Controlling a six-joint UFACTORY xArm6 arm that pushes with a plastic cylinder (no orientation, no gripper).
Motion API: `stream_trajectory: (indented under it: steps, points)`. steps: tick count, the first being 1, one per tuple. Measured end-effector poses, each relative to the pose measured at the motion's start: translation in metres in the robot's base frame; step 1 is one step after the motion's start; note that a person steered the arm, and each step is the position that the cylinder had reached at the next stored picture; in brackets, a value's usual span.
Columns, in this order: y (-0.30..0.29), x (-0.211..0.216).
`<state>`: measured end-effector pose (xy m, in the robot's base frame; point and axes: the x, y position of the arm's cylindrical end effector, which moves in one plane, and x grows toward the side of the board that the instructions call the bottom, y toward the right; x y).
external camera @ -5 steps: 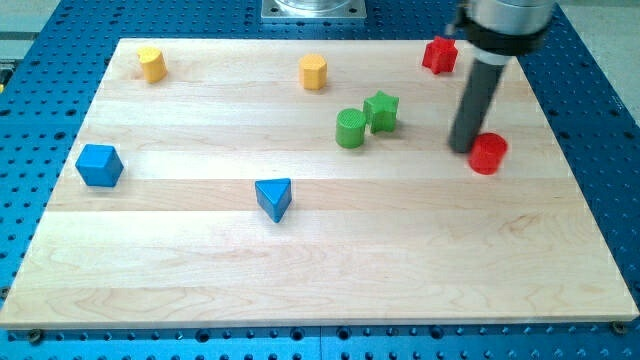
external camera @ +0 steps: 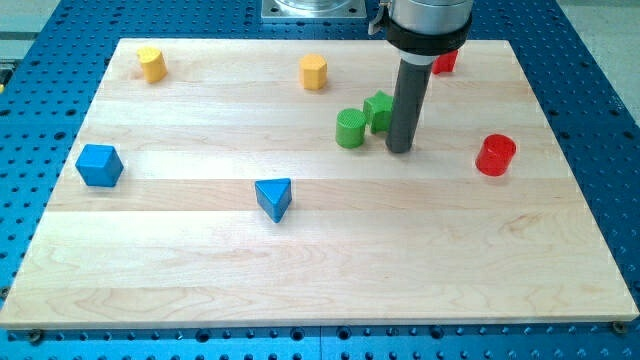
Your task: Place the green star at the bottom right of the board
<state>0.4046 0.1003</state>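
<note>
The green star (external camera: 378, 110) sits at the upper middle of the wooden board (external camera: 320, 260), touching a green cylinder (external camera: 350, 128) on its left. My tip (external camera: 400, 150) is on the board just right of and slightly below the green star, close to it or touching it. The rod hides part of the star's right side.
A red cylinder (external camera: 495, 155) lies to the right of my tip. A red block (external camera: 445, 62) is partly hidden behind the rod at the top. Yellow blocks are at the top left (external camera: 151, 63) and top middle (external camera: 314, 72). A blue cube (external camera: 99, 165) and blue triangle (external camera: 273, 198) lie to the left.
My tip has moved left, away from the red cylinder, and now stands next to the green star. The red cylinder has moved slightly right; the other blocks have not visibly moved.
</note>
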Motion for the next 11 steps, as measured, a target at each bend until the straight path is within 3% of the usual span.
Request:
stream_trajectory:
  steps: [1,3,5,6,7,10,11]
  points:
    - [-0.054,-0.003]
    - [-0.136,-0.056]
    - [-0.042,-0.090]
    - [-0.068,-0.043]
    - [-0.017,-0.026]
    - [0.006,-0.126]
    - [0.031,-0.122]
